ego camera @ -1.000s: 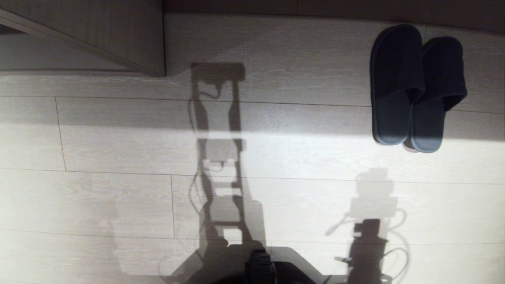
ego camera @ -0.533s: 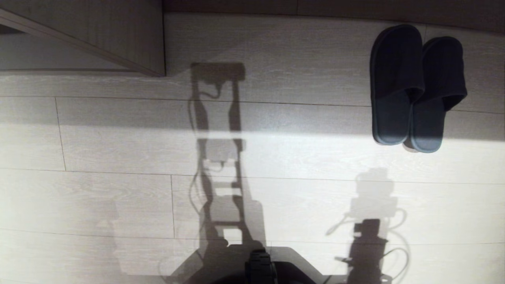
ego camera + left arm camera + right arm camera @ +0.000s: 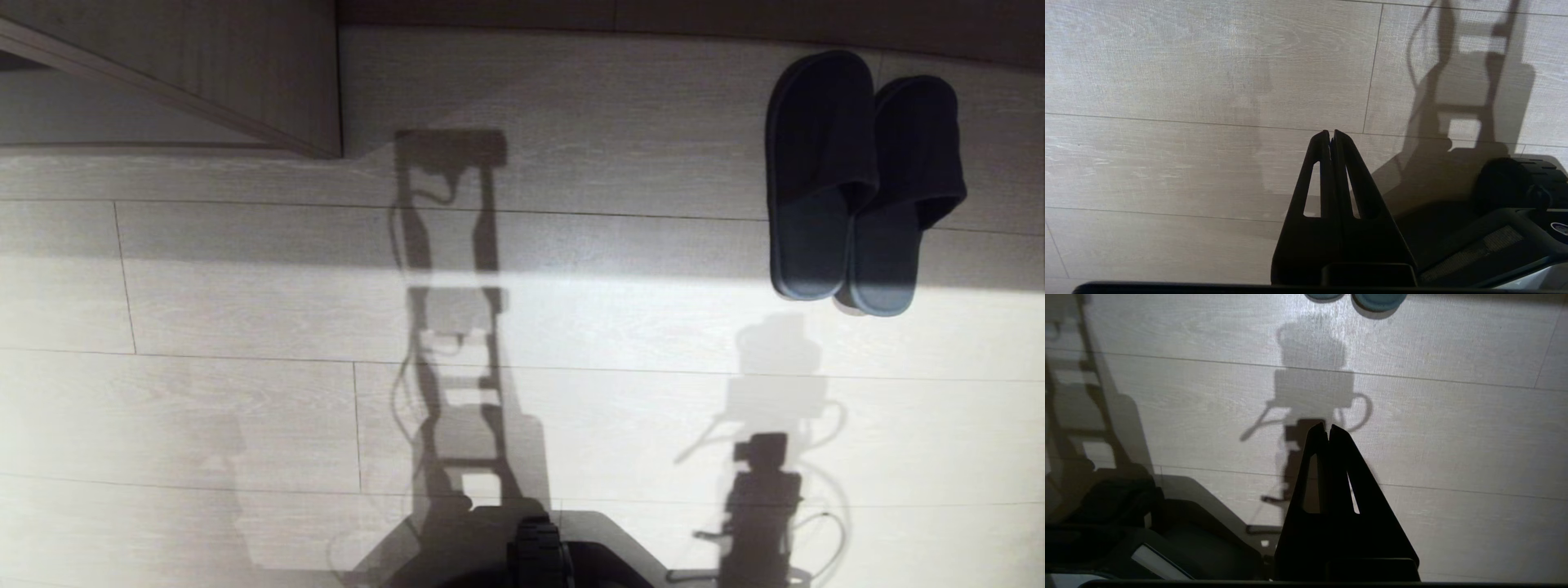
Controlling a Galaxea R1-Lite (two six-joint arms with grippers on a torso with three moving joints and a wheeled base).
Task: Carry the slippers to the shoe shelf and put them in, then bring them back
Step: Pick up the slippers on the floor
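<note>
Dim scene; a bright band crosses the floor (image 3: 245,408), casting sharp robot shadows.

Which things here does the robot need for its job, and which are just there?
For the job:
- pair of dark grey soft fabric slippers, side by side on the floor
- pale wood-grain shoe shelf, far left
- right hand, shut, empty
- left hand, shut, empty

Just there:
- pale wood-plank floor
- robot's dark base
</note>
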